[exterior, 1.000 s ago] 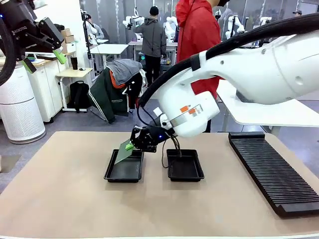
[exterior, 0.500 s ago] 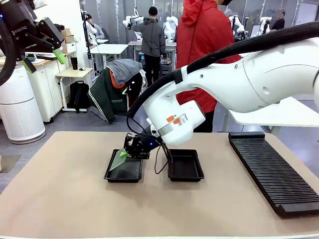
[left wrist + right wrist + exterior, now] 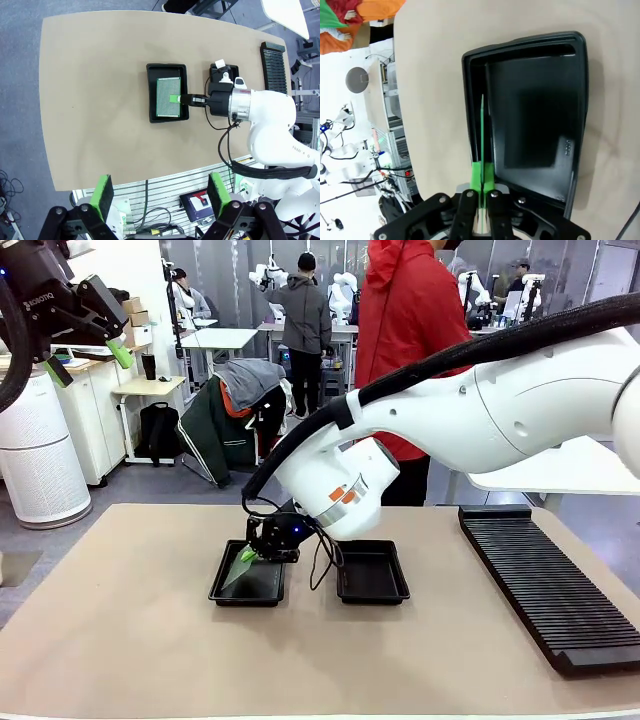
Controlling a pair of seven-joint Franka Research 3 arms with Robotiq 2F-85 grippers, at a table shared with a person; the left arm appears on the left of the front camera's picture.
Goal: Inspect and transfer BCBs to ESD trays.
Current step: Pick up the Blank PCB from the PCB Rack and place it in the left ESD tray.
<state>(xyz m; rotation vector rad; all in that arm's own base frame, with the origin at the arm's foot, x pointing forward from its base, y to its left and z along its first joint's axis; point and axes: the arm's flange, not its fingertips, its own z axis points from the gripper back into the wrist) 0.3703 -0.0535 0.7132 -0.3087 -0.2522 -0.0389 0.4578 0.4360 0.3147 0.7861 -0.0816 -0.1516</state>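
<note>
Pinching a green board (image 3: 240,568), my right claw (image 3: 249,554) held it tilted inside the left tray (image 3: 246,600), unreleased; I saw the right tray (image 3: 373,598) empty.

The black two-finger right gripper (image 3: 248,555) has swung lower and further left. It has carried the thin pale-green rectangular board (image 3: 238,571) down from above the rim into the shallow black plastic tray (image 3: 222,594) on the left. The board now leans flatter, its lower edge inside the tray.
</note>
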